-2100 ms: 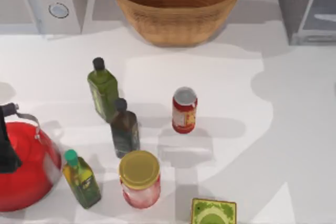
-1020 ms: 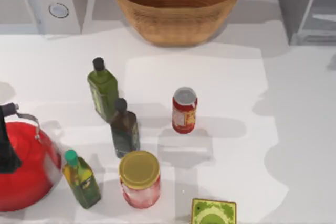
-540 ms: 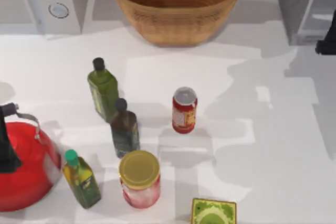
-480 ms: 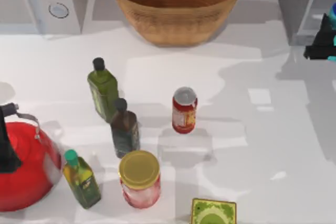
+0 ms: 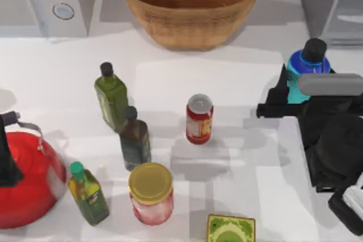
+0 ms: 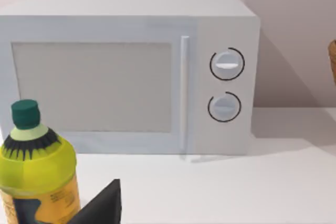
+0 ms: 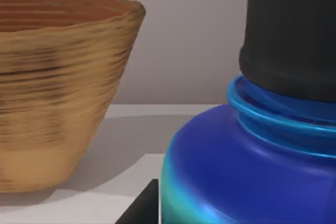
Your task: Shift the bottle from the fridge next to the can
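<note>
The right gripper (image 5: 289, 92), fingers closed around the upright bottle (image 5: 307, 66), holds it well right of the can (image 5: 199, 118), which stands leftward.

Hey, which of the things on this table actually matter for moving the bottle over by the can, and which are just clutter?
Part of the job:
bottle, held by the right gripper
can
fridge

Just lying about:
basket
microwave
kettle
two green oil bottles
dark bottle
jar
green box
</note>
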You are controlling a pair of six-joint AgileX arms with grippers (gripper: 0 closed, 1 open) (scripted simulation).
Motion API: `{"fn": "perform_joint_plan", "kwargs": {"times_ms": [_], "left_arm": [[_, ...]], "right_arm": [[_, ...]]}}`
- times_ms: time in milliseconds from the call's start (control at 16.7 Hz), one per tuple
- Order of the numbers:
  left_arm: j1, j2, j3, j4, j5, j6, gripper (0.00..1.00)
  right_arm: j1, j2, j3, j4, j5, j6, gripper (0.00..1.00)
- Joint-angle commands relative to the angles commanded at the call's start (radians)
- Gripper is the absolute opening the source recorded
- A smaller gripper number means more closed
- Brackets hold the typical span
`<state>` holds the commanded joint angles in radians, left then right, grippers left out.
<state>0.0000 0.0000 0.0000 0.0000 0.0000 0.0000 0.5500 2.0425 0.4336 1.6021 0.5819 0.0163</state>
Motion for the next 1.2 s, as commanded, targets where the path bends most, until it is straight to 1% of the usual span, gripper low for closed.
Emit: {"fn": "perform_joint_plan", "kwargs": {"times_ms": [120, 240, 900, 1200], "left_arm": [[0.0, 0.0, 0.0, 0.0, 0.0, 0.0, 1.0], [0.0, 0.0, 0.0, 0.0, 0.0, 0.0, 1.0], [0.0, 0.0, 0.0, 0.0, 0.0, 0.0, 1.0], [0.0, 0.0, 0.0, 0.0, 0.0, 0.0, 1.0]], "right_arm": [[0.072, 0.005, -0.028, 0.033, 0.073, -0.001, 0.0], [0.105, 0.007, -0.041, 0.048, 0.105, -0.001, 0.0], [0.106, 0.007, -0.042, 0.048, 0.107, -0.001, 0.0], [0.106, 0.007, -0.042, 0.048, 0.107, -0.001, 0.38]]}}
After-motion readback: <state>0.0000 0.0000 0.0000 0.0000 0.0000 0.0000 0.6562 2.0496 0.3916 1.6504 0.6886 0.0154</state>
